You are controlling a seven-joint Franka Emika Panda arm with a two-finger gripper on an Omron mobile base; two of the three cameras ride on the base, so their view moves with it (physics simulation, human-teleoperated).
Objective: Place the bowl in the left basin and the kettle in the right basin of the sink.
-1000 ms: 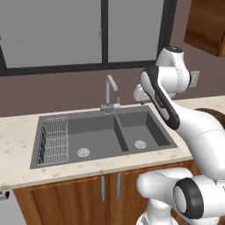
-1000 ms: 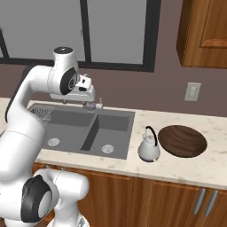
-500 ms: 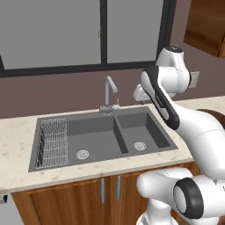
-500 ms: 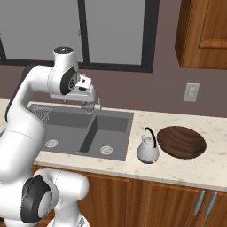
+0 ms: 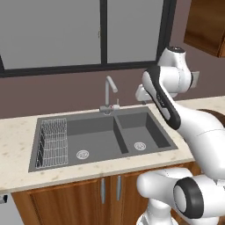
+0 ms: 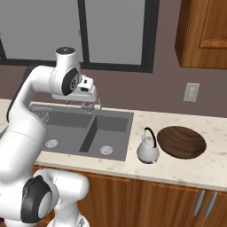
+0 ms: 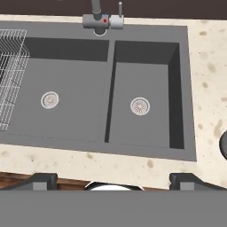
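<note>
Dark-brown bowl (image 6: pixel 181 142) and upright white kettle (image 6: pixel 148 149) side by side on counter, right of dark-grey sink (image 6: pixel 84 133).

The sink (image 6: pixel 84 128) is set into the worktop (image 6: pixel 186 166), below the window (image 5: pixel 88 35). Its left basin (image 7: pixel 57 102) holds the wire rack (image 7: pixel 11 75) at its far left side, and the right basin (image 7: pixel 142 104) lies just beside it, behind a divider. The faucet (image 5: pixel 109 94) stands at the back edge, near the divider. On the worktop to the right of the sink stands the kettle (image 6: pixel 147 147), and the bowl (image 6: pixel 181 142) lies to its right, perhaps touching it. The gripper (image 6: pixel 91 106) hangs above the front edge of the sink. A cabinet (image 6: pixel 204 31) hangs on the wall above the bowl.
</note>
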